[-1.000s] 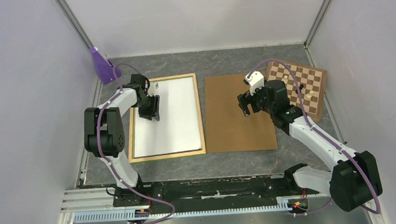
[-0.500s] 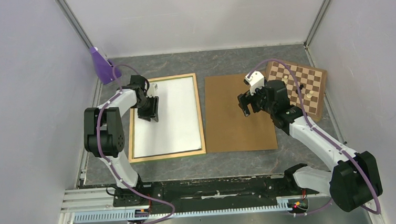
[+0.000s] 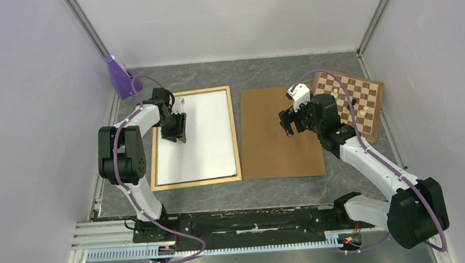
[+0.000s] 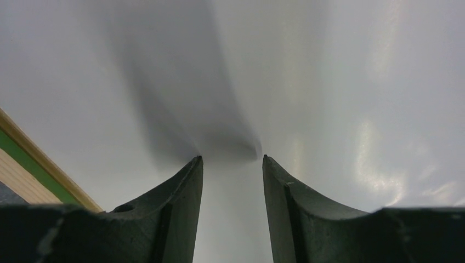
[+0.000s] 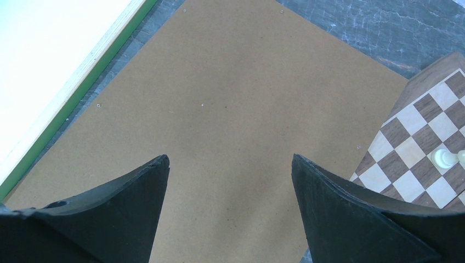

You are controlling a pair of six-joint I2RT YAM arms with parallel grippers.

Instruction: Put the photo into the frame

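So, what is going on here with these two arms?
The photo lies white side up inside the frame, whose pale wood back faces up. The left arm's fingers are low over the photo near its left edge, a little apart; whether they touch it is unclear. The right arm's fingers hover wide open above the brown hardboard panel, holding nothing.

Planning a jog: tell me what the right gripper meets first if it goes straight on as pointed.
Most likely the brown hardboard panel, which fills the view ahead of the right gripper; the gap is unclear.
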